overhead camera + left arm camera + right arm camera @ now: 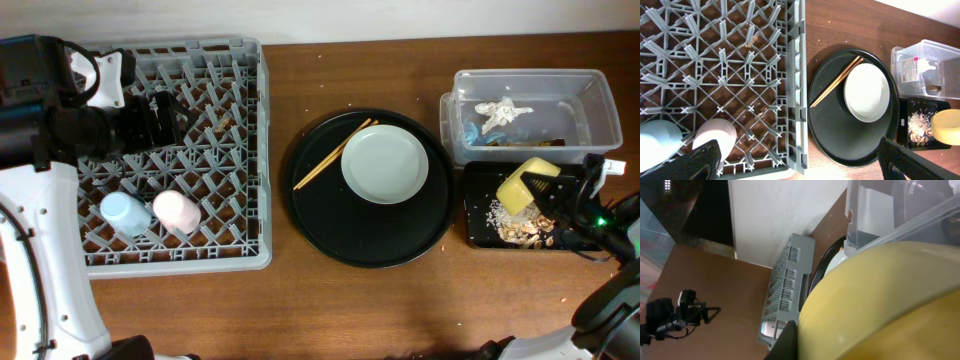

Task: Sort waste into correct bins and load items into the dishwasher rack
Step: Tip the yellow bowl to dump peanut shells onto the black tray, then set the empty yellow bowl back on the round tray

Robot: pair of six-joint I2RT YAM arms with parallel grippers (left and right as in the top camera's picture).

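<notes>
Left gripper (pixel 166 118): hangs over the far left part of the dishwasher rack (pixel 240 150), jaws spread wide, holding and touching nothing.
Right gripper (pixel 546 184): closed on the rim of the yellow bowl (pixel 522 186), which is tilted above the shallow black tray (pixel 476 205).
Overhead only: both arms at once. It also shows the crumpled tissue (pixel 503 113) and a brown wrapper (pixel 553 141) inside the clear tub (pixel 530 80).
Left wrist only: the rack's pegs up close, with its own two fingertips (pixel 702 160) at the bottom corners, far apart.
Right wrist only: the bowl's yellow wall fills the lower right of the frame, a dark finger (pixel 786 339) sits against it, and the rack shows far off. The jaw gap itself is hidden here.
Rack: one, at the table's left.
Round black tray (pixel 320 215): one, in the middle of the table.
Bins: two, at the right, with the tub behind the black tray and touching it or nearly so.
Plate (pixel 385 163): one, on the round tray's far right part.
Bowl: one, held in the air.
Cups: two, the blue cup (pixel 125 212) and the pink cup (pixel 177 210), just beside each other in the rack's near left area.
Chopsticks (pixel 330 155): two, lying together on the round tray, left of the plate.
Food scraps (pixel 520 230): a scatter of brown bits and pale crumbs in the black tray, under the bowl.
</notes>
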